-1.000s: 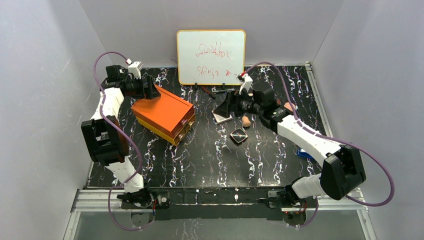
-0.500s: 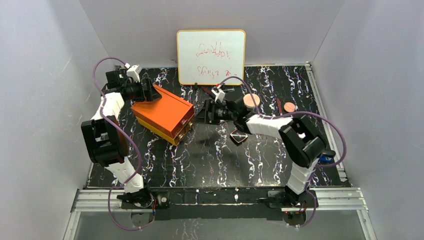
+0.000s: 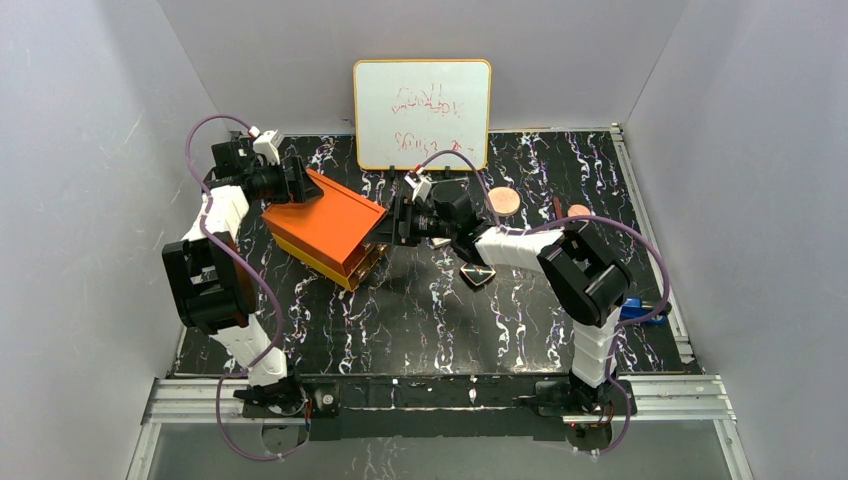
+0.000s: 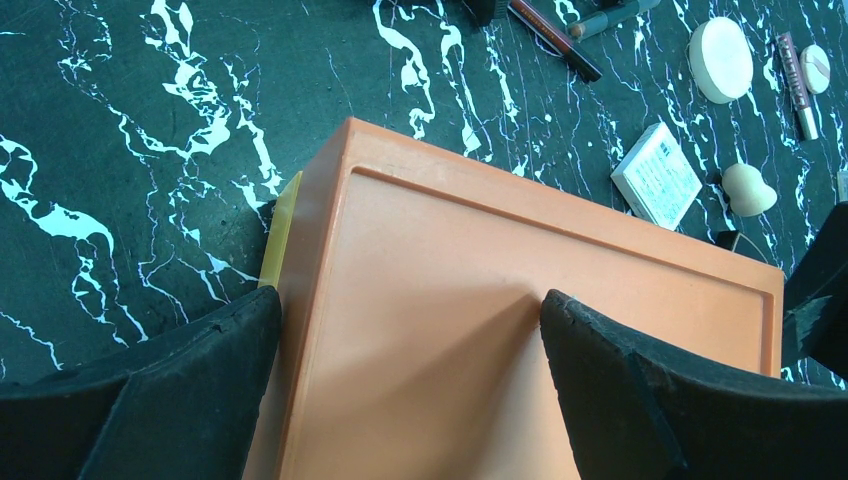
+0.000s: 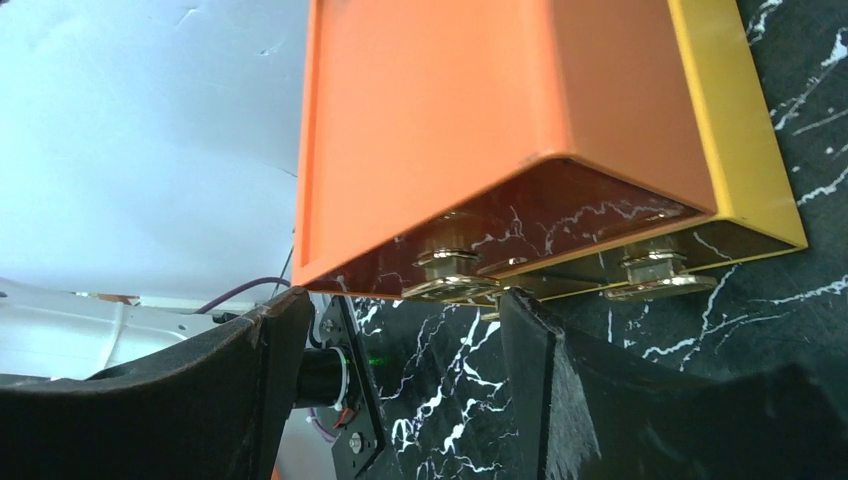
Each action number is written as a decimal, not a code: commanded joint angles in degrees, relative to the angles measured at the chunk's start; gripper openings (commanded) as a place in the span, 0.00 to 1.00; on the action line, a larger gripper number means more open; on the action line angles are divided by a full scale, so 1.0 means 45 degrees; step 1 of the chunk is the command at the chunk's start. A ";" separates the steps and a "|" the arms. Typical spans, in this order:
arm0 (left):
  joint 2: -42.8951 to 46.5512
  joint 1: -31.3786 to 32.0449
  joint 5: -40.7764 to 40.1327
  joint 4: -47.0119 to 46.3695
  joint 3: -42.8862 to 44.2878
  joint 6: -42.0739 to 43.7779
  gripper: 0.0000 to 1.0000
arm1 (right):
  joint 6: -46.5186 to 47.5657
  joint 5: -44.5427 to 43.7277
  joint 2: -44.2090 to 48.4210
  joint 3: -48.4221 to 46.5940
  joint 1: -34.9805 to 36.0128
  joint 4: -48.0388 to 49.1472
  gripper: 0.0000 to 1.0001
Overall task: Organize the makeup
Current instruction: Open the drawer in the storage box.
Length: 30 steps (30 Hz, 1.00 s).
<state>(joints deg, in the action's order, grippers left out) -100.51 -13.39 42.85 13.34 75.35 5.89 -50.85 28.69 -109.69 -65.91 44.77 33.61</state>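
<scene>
The makeup lies scattered right of the orange drawer box (image 3: 325, 225): a peach disc (image 3: 503, 202), a black square compact (image 3: 478, 273), and in the left wrist view a tan egg-shaped sponge (image 4: 748, 188), a white square case (image 4: 656, 174) and thin dark sticks (image 4: 555, 25). My right gripper (image 3: 392, 222) is open at the box's drawer front. One fingertip (image 5: 515, 310) is just below a gold knob (image 5: 450, 270), and nothing sits between the jaws. My left gripper (image 4: 410, 320) hangs open over the box's back corner, one finger off its edge.
A whiteboard (image 3: 422, 113) leans on the back wall. A second peach disc (image 3: 578, 211) lies at the right, and a blue object (image 3: 636, 308) sits behind my right arm's elbow. The box's yellow lower drawer (image 5: 740, 150) sticks out under the orange top.
My right arm has swung left, away from the makeup cluster, to the drawer front of the orange box. The left arm has stayed put.
</scene>
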 commanded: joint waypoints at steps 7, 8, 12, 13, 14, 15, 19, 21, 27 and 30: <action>0.0790 -0.0051 -0.0293 0.0233 -0.0401 0.0098 0.98 | 0.0153 -0.0199 -0.0411 -0.0286 0.0182 0.0472 0.76; 0.0782 -0.0052 -0.0293 0.0213 -0.0412 0.0083 0.98 | 0.0139 -0.0203 -0.0456 -0.0294 0.0194 0.0522 0.75; 0.0812 -0.0052 -0.0316 0.0201 -0.0424 0.0078 0.98 | 0.0109 -0.0242 -0.0702 -0.0473 0.0210 0.0579 0.71; 0.0827 -0.0052 -0.0332 0.0201 -0.0445 0.0078 0.98 | 0.0109 -0.0242 -0.0778 -0.0530 0.0219 0.0564 0.70; 0.0846 -0.0052 -0.0327 0.0214 -0.0437 0.0078 0.98 | 0.0118 -0.0242 -0.0854 -0.0588 0.0223 0.0560 0.69; 0.0845 -0.0052 -0.0341 0.0210 -0.0444 0.0078 0.98 | 0.0110 -0.0242 -0.0917 -0.0620 0.0209 0.0560 0.69; 0.0870 -0.0050 -0.0343 0.0205 -0.0447 0.0078 0.98 | 0.0118 -0.0271 -0.1190 -0.0772 0.0211 0.0635 0.59; 0.0852 -0.0051 -0.0330 0.0199 -0.0448 0.0087 0.98 | 0.0105 -0.0314 -0.1291 -0.0835 0.0217 0.0702 0.58; 0.0812 -0.0051 -0.0282 0.0206 -0.0437 0.0085 0.98 | 0.0270 -0.0379 -0.1469 -0.1149 0.0188 0.0617 0.57; 0.0763 -0.0052 -0.0284 0.0207 -0.0442 0.0088 0.98 | 0.0304 -0.0351 -0.1606 -0.1369 0.0159 0.0560 0.55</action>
<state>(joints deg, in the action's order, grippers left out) -99.59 -13.39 42.02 12.67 74.41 5.58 -50.72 28.14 -115.48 -68.60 45.65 34.39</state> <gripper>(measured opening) 0.978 0.566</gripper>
